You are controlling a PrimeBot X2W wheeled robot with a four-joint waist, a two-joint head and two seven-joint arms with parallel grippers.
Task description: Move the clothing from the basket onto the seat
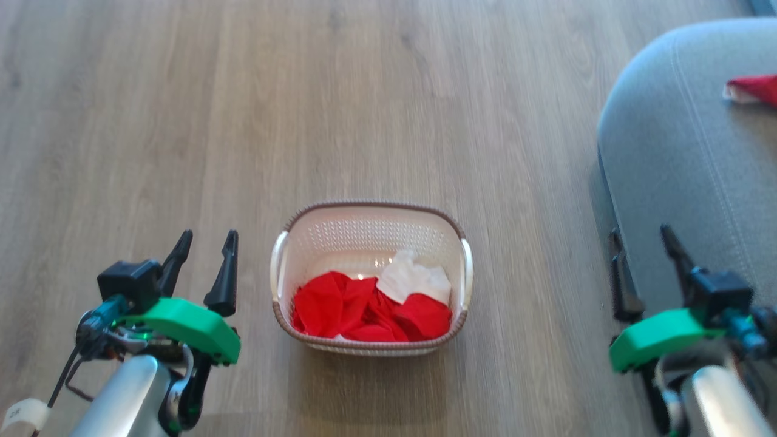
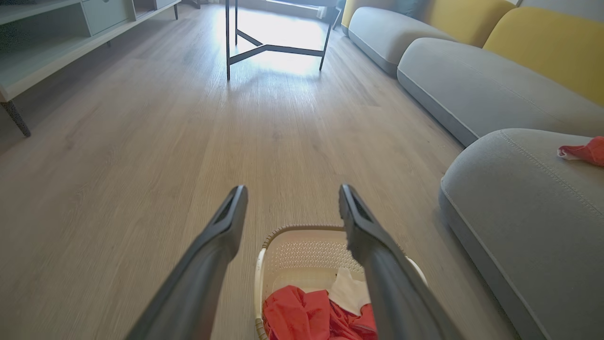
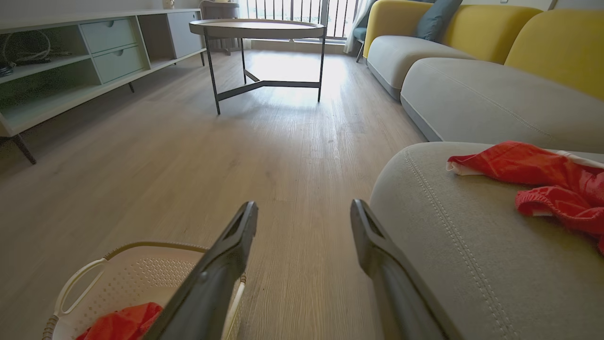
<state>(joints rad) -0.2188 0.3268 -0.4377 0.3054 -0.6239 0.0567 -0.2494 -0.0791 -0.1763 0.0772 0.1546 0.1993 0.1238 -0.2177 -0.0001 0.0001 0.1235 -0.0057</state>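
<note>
Your L gripper & R gripper both spread, empty, either side of cream perforated plastic basket w/ red-white fabric clothing.

Daylight, bright and fairly even; we place its source at the far window, which throws a white glare patch on the wood floor beneath the round table. In the head view we record a soft shadow on the near side of the basket and a slight smear overall. Wrist views are crisper, with lines bowed toward the edges; the left gripper is dark and out of focus near its lens
</note>
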